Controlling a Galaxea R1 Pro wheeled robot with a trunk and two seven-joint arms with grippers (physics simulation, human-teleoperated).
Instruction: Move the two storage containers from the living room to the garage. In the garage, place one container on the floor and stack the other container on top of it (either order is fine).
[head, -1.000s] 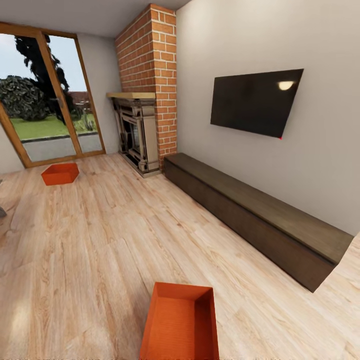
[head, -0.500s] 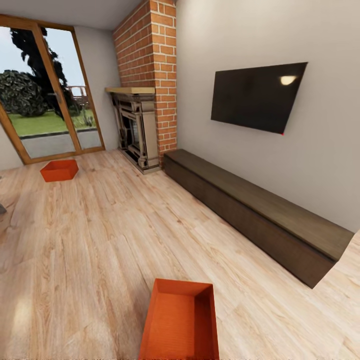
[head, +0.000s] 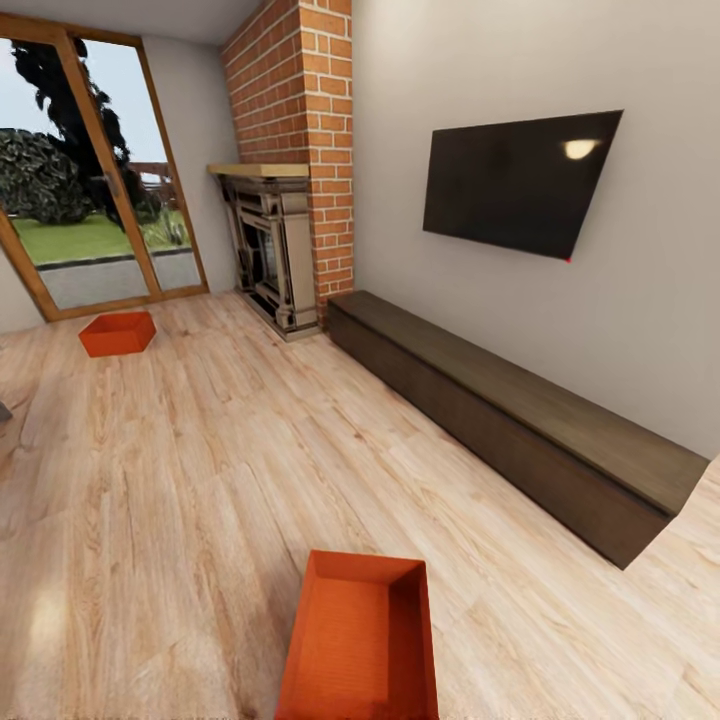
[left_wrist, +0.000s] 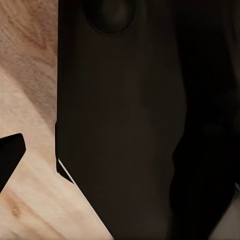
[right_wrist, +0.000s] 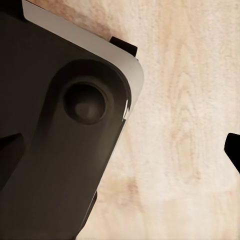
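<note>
I am in the living room, on its light wood plank floor (head: 200, 480). One orange-red storage container (head: 362, 640) lies open-topped on the planks right in front of me, low in the head view. The other storage container (head: 118, 332) sits far off by the glass doors (head: 90, 170). In the left wrist view a dark robot body part (left_wrist: 130, 125) blocks most of the picture above the planks. The right wrist view shows a similar dark part (right_wrist: 55, 135) over the wood floor. A single black tip shows at the edge of the left wrist view, too little to judge the jaws there; the right wrist view shows one at each side edge. The garage is out of view.
A long dark wooden bench (head: 520, 420) runs along the right wall under a black TV (head: 515, 180). A brick fireplace (head: 290, 200) stands in the far corner beside the glass doors. Open plank floor stretches between the two containers.
The whole head view has shifted slightly, so the camera moved. Both containers keep their places on the floor.
</note>
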